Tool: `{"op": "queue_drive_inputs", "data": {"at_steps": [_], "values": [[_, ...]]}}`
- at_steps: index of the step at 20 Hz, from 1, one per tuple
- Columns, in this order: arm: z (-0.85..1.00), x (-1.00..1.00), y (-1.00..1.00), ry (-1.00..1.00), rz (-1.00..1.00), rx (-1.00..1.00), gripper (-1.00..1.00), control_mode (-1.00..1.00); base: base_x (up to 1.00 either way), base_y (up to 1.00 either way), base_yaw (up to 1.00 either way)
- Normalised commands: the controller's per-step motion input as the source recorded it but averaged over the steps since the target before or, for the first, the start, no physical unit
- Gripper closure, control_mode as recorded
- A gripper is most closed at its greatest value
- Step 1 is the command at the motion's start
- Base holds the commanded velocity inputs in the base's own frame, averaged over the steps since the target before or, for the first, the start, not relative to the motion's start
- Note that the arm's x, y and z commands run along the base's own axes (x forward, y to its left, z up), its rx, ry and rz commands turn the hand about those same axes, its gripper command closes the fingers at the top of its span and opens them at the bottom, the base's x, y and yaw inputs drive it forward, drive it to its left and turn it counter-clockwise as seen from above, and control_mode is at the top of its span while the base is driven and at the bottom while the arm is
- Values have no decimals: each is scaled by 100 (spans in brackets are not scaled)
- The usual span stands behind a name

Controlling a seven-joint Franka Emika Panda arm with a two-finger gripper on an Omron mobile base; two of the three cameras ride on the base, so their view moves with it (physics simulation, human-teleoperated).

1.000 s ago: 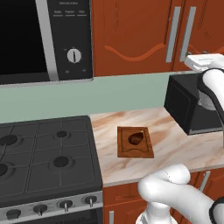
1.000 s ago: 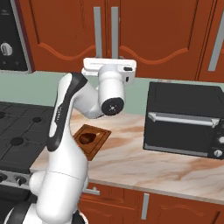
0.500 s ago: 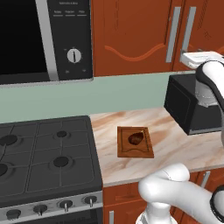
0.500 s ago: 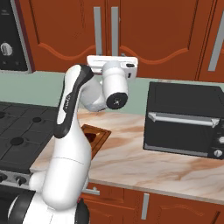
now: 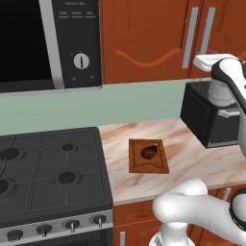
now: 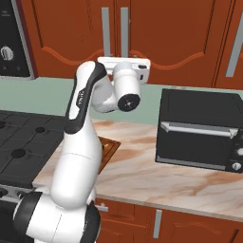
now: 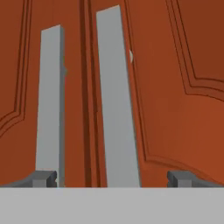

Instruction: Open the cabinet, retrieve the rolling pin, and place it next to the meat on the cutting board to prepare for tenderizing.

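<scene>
The cabinet (image 5: 149, 38) is the tall reddish-brown wall unit, and both of its doors are shut. In the hand view its two grey bar handles stand close ahead, the left handle (image 7: 49, 105) and the right handle (image 7: 117, 100). My gripper (image 7: 113, 179) is open, with the right handle between its fingertips (image 7: 43, 178) and nothing gripped. The white hand (image 6: 124, 64) hovers just in front of the doors' lower edge. The cutting board (image 5: 148, 156) lies on the counter with the meat (image 5: 149, 152) on it. The rolling pin is out of view.
A black toaster oven (image 6: 197, 128) stands on the marble counter (image 6: 142, 175) under and to the right of my hand. A microwave (image 5: 48, 43) hangs above the gas stove (image 5: 48, 168) to the left. My arm hides most of the board in the right base view.
The hand has risen a little and moved in toward the cabinet doors. The gripper stays open, and the board and meat have not moved.
</scene>
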Motion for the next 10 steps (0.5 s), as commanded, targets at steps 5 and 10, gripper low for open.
{"op": "queue_drive_inputs", "data": {"at_steps": [5,10], "values": [[0,33,-2,4,0,-1,-100,-100,0,0,0],[1,31,-11,5,0,-1,-100,-100,0,0,0]]}}
